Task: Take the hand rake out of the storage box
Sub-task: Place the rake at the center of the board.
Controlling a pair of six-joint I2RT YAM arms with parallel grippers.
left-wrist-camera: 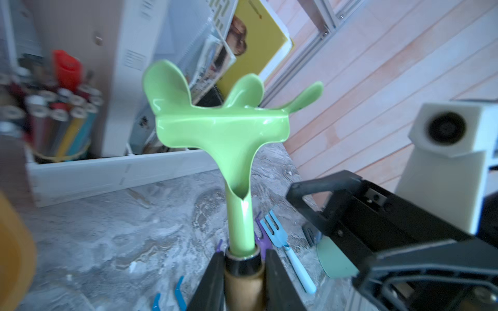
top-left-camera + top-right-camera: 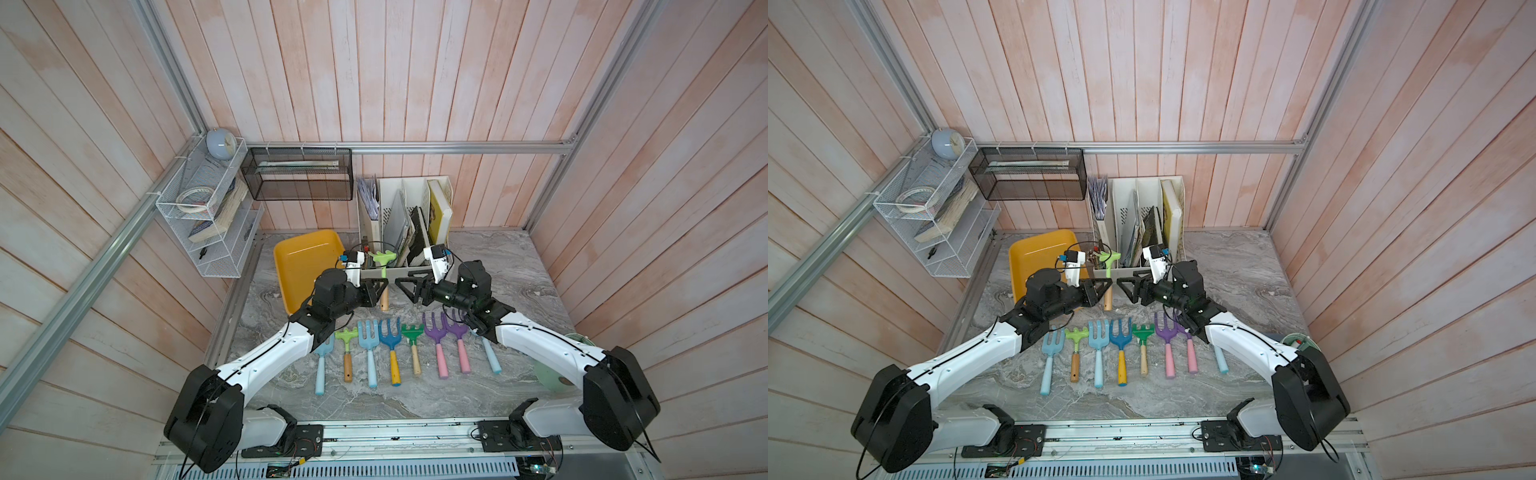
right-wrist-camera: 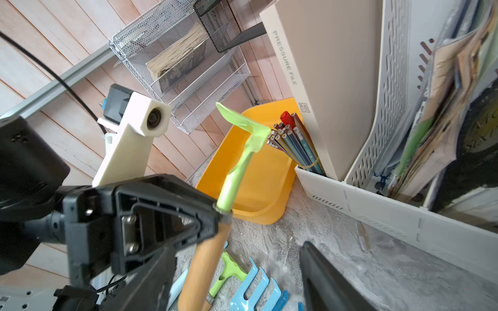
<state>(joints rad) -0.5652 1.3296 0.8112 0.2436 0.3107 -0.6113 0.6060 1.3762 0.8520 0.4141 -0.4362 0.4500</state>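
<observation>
The hand rake is out of the storage box. It stands nearly upright just beside the box's long side, green head up and clear of the rim. The left gripper pinches its wooden handle right under the metal collar. We judge this steadies the head and leaves the lower handle free. We cannot tell whether the handle's end touches the table.

The right gripper faces the rake from the side away from the box, jaws spread and holding nothing. To us this looks like a hand-over being set up.

The part of the box that shows holds nothing. The white file organizer stands next to the box, with its low front wall and a pen bundle near the rake's head, so room there is tight. A row of forks and rakes lies beyond the box's near end, under the held handle. The bare table farther from the box, past the right gripper, looks like the freest place to set the rake down.
</observation>
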